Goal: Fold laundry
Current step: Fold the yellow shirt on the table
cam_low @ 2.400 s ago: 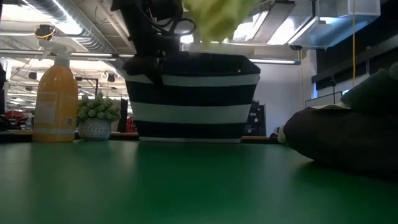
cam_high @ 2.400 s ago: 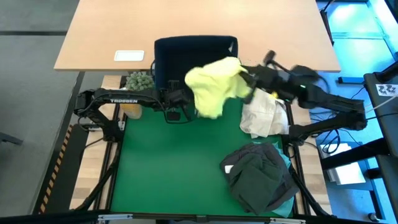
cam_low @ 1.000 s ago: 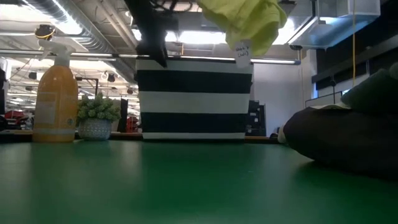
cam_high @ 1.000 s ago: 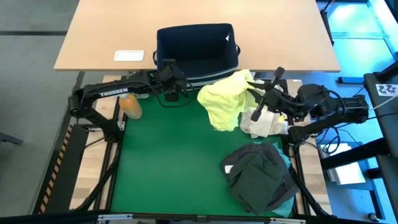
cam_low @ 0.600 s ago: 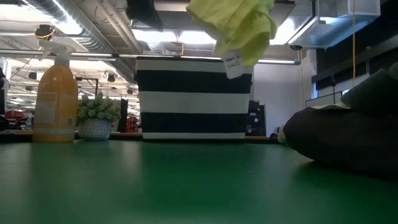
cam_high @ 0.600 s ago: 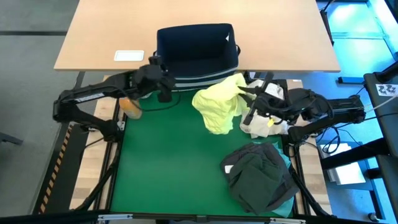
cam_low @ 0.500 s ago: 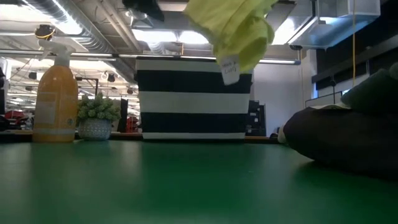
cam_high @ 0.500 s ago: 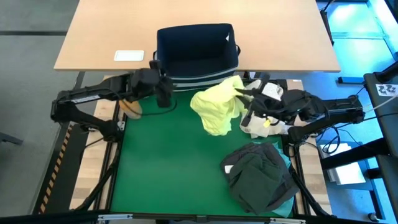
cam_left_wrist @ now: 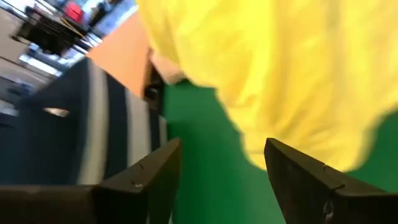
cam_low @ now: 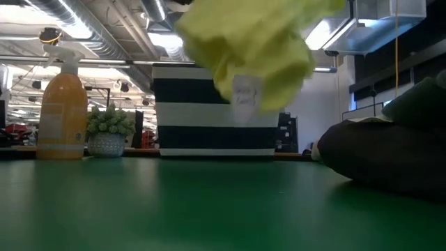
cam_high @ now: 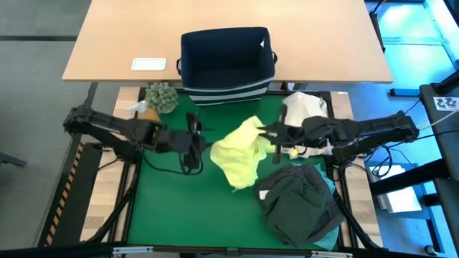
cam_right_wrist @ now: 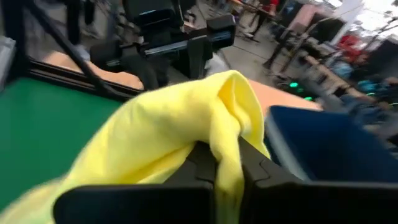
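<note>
A bright yellow-green shirt (cam_high: 237,159) hangs bunched over the middle of the green mat; the low view shows it (cam_low: 251,45) clear of the mat, with a white tag (cam_low: 244,90) dangling. My right gripper (cam_high: 270,136) is shut on its right upper part. My left gripper (cam_high: 195,140) stands open just left of the shirt, with the shirt (cam_left_wrist: 280,68) ahead of its fingers and nothing between them. A dark garment pile (cam_high: 297,204) lies on the mat's near right corner, with turquoise cloth (cam_high: 332,188) showing under its edge. My right gripper pinches a bunched fold of the shirt (cam_right_wrist: 229,134) between its two fingers. The fingers come nearly level from the table's right. The rest of the shirt hangs slack below and to the left of them, lifted clear of the mat.
A navy bin with a striped base (cam_high: 227,56) stands at the mat's far edge. A cream cloth bundle (cam_high: 305,107) lies at the far right. A small plant (cam_high: 161,94) and an orange spray bottle (cam_low: 63,104) stand at the far left. The mat's near left part (cam_high: 179,208) is bare.
My right gripper has sunk and carried the shirt toward the table's near and left side; the shirt still hangs clear. My left gripper has swung from beside the bin toward the near edge and the mat's middle, up to the shirt's left side.
</note>
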Tool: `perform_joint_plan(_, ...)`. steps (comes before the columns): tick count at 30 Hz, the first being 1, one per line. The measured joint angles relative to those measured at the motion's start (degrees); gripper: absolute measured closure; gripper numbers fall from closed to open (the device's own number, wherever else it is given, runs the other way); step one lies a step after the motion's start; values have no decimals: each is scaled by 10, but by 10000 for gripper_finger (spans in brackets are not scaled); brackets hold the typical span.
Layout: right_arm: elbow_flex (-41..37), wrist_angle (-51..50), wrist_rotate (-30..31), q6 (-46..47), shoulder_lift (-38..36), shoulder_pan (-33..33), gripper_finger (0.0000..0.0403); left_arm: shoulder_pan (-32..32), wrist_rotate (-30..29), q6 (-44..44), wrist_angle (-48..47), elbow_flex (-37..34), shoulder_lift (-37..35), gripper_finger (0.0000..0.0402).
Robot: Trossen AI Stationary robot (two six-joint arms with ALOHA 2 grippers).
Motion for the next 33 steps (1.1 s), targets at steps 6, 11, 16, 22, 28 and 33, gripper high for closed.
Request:
perform_joint_plan(6,-130,150,-14,30,1,0,390,-54,-19,-134,24,-67,-1,180)
perform_joint_plan(11,-202,216,7,44,8,-10,386,-89,-21,-188,141,-167,0,180)
perform_joint_plan(16,-231,194,53,90,42,-37,377,-112,-38,-195,288,-244,0,180)
perform_joint_plan(22,-233,178,50,180,103,-54,366,-115,-41,-211,370,-278,0,180)
perform_joint_plan(28,-232,184,36,192,137,-52,305,-118,-30,-269,372,-288,0,180)
perform_joint_plan(33,-232,187,43,192,137,-52,221,-125,-29,-276,370,-297,0,180)
